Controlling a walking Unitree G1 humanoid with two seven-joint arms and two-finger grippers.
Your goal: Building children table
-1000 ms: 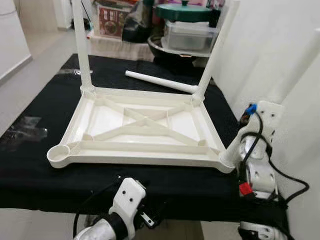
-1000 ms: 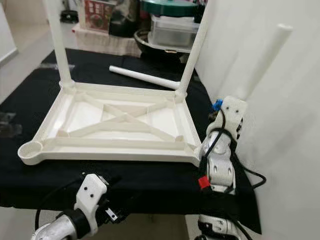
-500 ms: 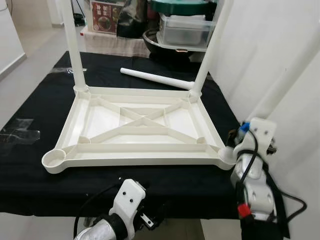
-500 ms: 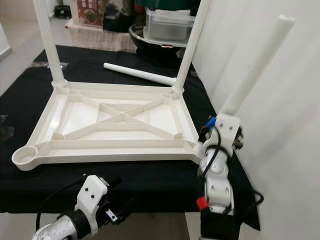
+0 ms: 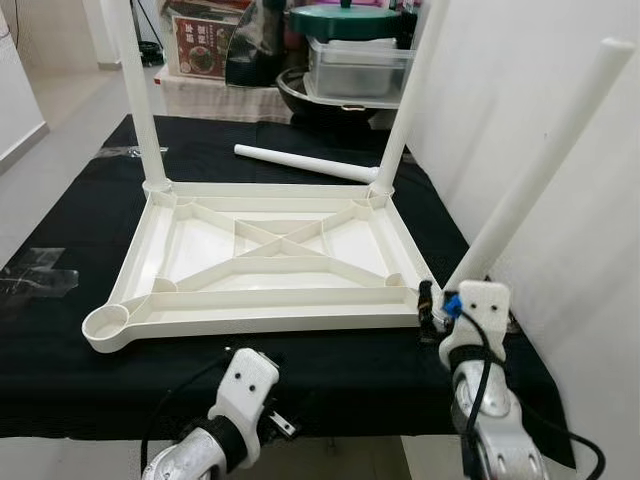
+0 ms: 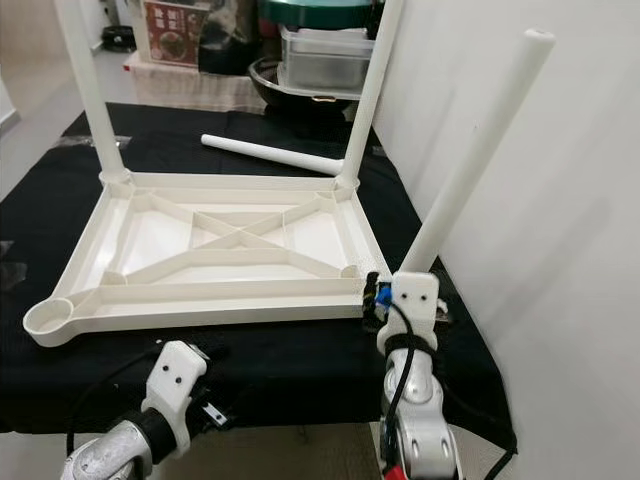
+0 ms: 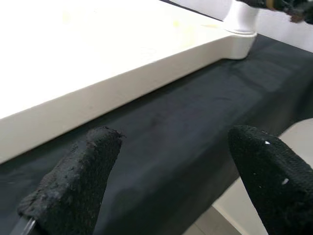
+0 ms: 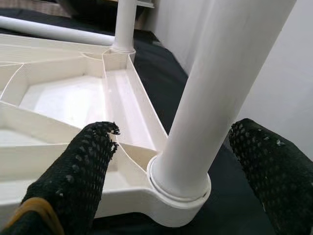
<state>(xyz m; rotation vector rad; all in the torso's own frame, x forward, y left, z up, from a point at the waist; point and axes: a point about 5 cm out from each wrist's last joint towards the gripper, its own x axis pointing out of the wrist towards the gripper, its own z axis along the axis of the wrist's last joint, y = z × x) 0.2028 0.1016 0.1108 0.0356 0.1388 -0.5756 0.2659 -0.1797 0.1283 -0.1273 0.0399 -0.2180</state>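
Cream-white tabletop (image 5: 270, 262) and legs (image 5: 535, 170) (plain, unpatterned) on black cloth (image 5: 60, 210); green lid (image 5: 345, 20).

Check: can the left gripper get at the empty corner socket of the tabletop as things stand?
Probably yes. The left gripper is open, low at the table's near edge, facing the tabletop rim; the empty socket sits at the near left corner with nothing between.

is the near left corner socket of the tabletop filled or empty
Empty: the near-left socket of the upturned tabletop shows an open round cup, no leg in it.

one tabletop (image 5: 270, 262), four table legs (image 5: 300, 162)
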